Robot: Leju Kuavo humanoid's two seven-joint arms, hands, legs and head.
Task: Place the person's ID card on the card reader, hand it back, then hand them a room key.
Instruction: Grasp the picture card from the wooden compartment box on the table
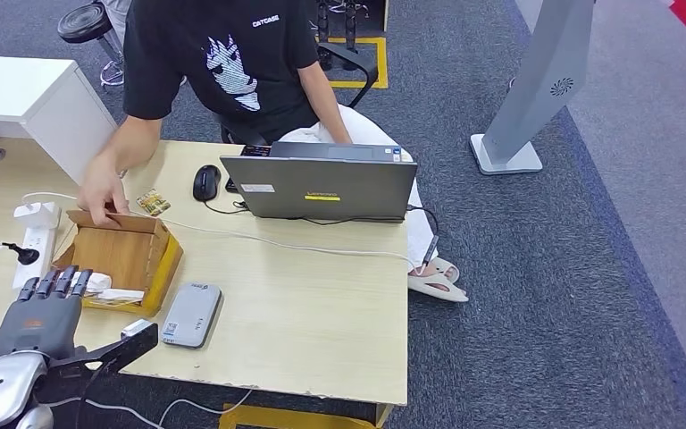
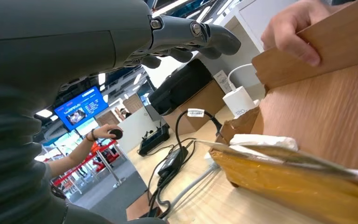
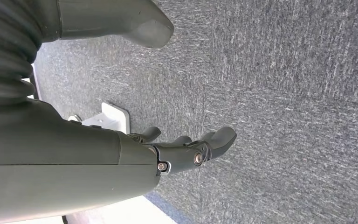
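Desk [image 1: 322,304], wood. Near edge, left: card reader [image 1: 191,315], grey, flat, just beside the box [image 1: 125,255]. Box: cardboard, open, at the left side; crumpled white packets [image 1: 112,288] lie in its near end. Small card [image 1: 153,202] flat on the desk behind the box, near the mouse [image 1: 206,181]. Person's hand [image 1: 103,192] grips the box's far flap. Laptop [image 1: 322,188] at the far edge. Left hand [image 1: 49,308]: fingers spread, empty, over the box's near end. Right hand [image 3: 186,151]: empty, fingers loosely apart, above carpet.

Head view looks down over the desk [image 1: 322,304]; left wrist shares its box [image 1: 129,255]; right faces carpet [image 3: 284,93]
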